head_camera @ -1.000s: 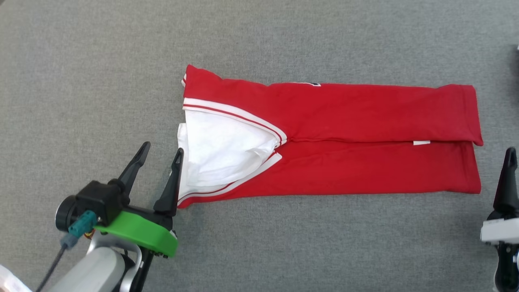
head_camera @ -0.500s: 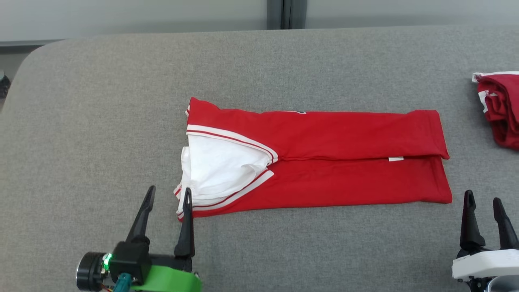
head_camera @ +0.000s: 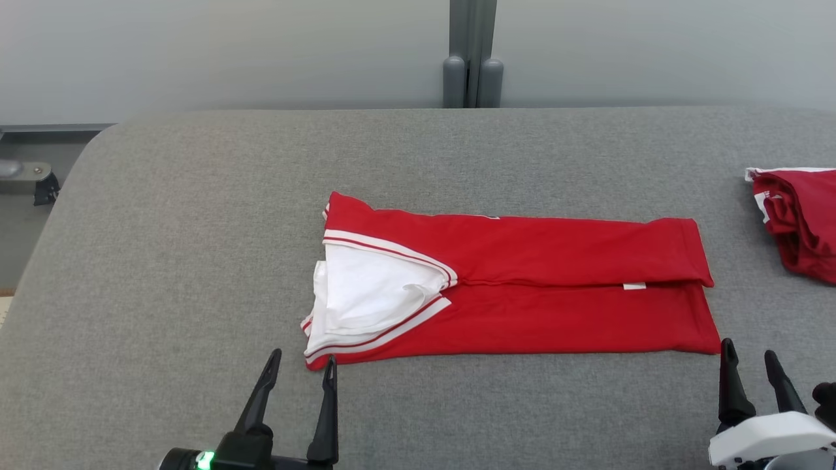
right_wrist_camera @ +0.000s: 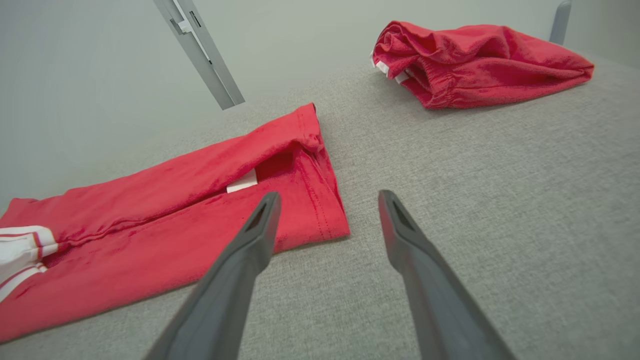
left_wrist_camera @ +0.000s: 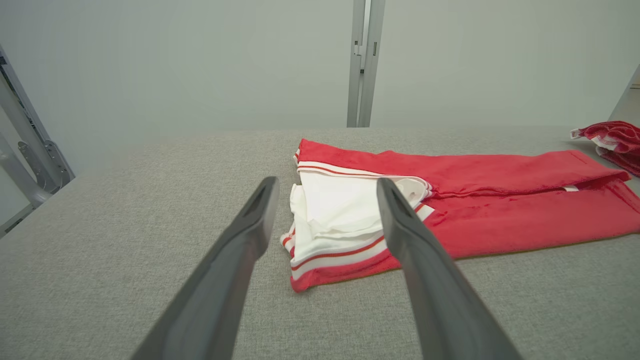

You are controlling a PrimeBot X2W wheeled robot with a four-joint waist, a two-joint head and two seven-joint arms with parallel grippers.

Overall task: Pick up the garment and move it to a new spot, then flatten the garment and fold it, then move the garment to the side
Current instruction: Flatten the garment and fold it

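Red garment (head_camera: 555, 287) | long axis left-right | neck opening (head_camera: 375, 297) at left end

Rising from bottom centre: right end effector (right_wrist_camera: 327, 197), dark fingers spread wide, nothing between them, over the grey bench (right_wrist_camera: 500, 200). Across the left half: folded red garment (right_wrist_camera: 150, 220), lying flat, hemmed end by the left-hand fingertip, white label (right_wrist_camera: 241, 184) poking from the fold. Upper right, well apart: crumpled red garment (right_wrist_camera: 475, 60). Upper left: slanted grey post (right_wrist_camera: 200, 50).
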